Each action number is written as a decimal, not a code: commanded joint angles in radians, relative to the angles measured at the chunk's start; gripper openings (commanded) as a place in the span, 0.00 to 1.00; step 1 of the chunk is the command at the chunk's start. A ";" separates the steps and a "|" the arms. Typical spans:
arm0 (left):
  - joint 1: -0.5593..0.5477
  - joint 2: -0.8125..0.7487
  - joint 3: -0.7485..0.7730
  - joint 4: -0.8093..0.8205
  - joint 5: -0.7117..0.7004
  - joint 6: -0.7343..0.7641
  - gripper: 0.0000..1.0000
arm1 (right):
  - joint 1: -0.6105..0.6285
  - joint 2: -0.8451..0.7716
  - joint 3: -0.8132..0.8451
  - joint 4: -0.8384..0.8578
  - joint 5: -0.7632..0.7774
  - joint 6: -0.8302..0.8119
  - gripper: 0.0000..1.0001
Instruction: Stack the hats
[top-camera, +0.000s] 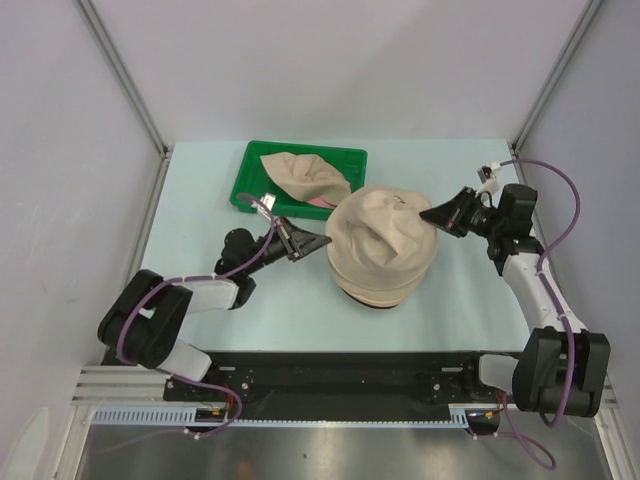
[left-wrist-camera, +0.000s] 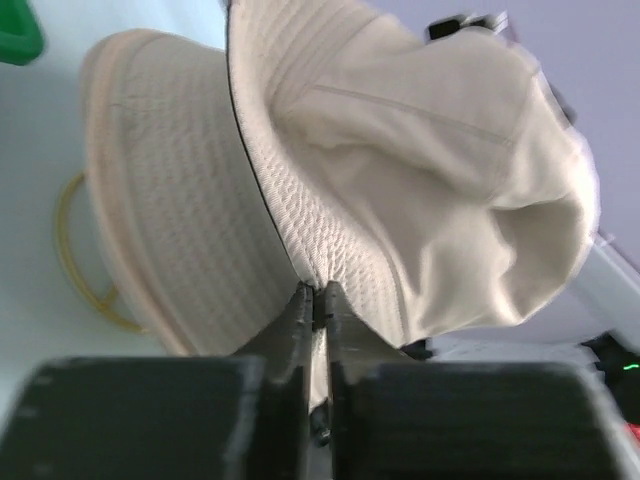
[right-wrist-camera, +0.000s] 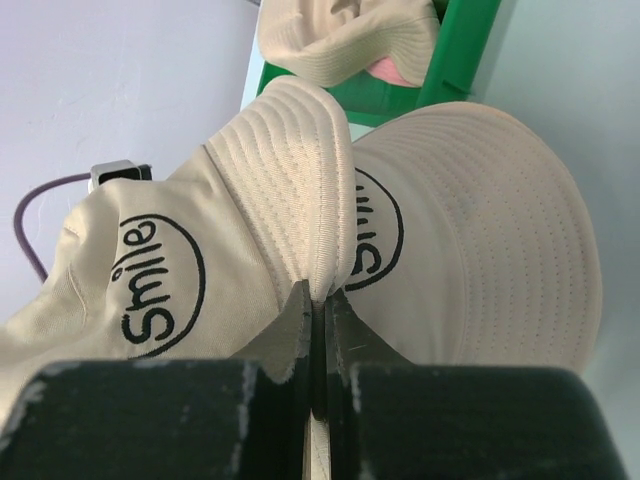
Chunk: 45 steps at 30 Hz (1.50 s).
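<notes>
A stack of beige hats sits mid-table. The top hat lies rumpled over the stack, held from both sides. My left gripper is shut on its left brim; the left wrist view shows the brim pinched between the fingers. My right gripper is shut on its right brim; the right wrist view shows the brim fold pinched, with "Smile" logos on the fabric. Another beige hat with a pink inner side lies in the green tray.
A gold wire ring shows under the stack in the left wrist view. The green tray stands at the back left of the light blue table. Grey walls close in both sides and the back.
</notes>
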<state>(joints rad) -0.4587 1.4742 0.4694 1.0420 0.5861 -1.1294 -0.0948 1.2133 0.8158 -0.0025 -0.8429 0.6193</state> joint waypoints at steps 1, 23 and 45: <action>-0.012 0.002 -0.002 0.273 -0.011 -0.135 0.00 | -0.002 -0.057 0.035 -0.105 0.062 0.055 0.00; -0.028 -0.034 0.175 -0.514 -0.060 0.189 0.00 | -0.046 -0.184 -0.130 -0.379 0.424 0.042 0.00; -0.052 0.061 0.322 -0.772 -0.170 0.270 0.00 | 0.165 0.084 -0.122 -0.471 0.821 -0.021 0.00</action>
<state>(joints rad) -0.5163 1.4994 0.7872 0.4625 0.5163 -0.9356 -0.0002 1.2091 0.7338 -0.2142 -0.2985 0.6895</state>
